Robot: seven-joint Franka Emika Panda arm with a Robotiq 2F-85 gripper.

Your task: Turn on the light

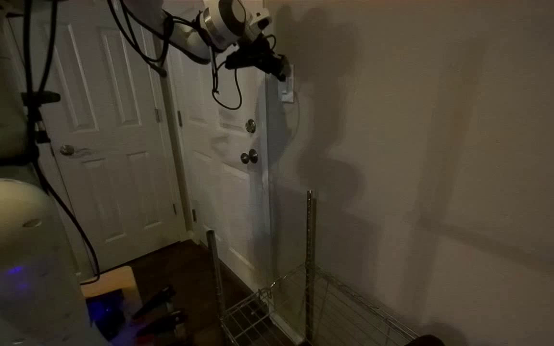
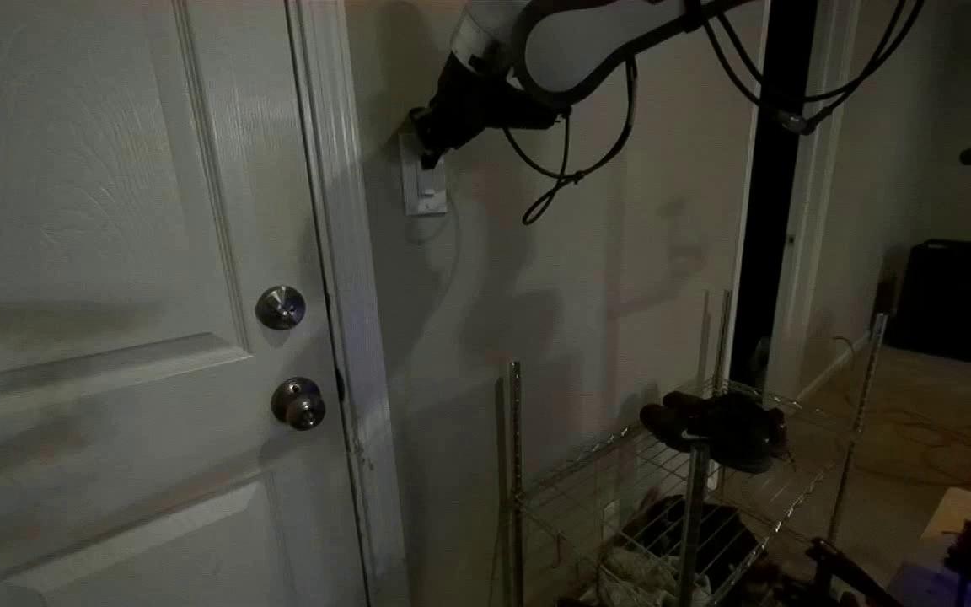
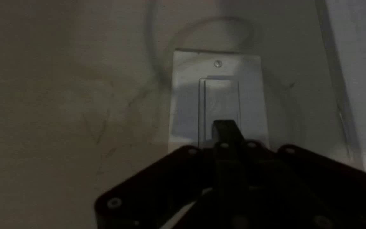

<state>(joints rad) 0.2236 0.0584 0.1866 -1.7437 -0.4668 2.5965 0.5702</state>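
Note:
The light switch is a small white upright plate on the wall beside the door frame. It shows in both exterior views (image 1: pixel 287 95) (image 2: pixel 425 196), with its upper part behind the gripper. In the wrist view, which stands upside down, the plate (image 3: pixel 219 98) shows its flat rocker and one screw. My gripper is dark, and its fingers are together with nothing between them in the wrist view (image 3: pixel 227 128). In both exterior views the fingertips (image 1: pixel 283 72) (image 2: pixel 423 142) are at the upper half of the plate. I cannot tell whether they touch the rocker.
The white door (image 2: pixel 115 379) beside the switch has a round knob (image 2: pixel 297 404) and a lock (image 2: pixel 281 308) below switch height. A wire rack (image 2: pixel 516 472) with dark shoes (image 2: pixel 721 426) stands against the wall below. Cables (image 1: pixel 229 106) hang from the arm. The scene is dim.

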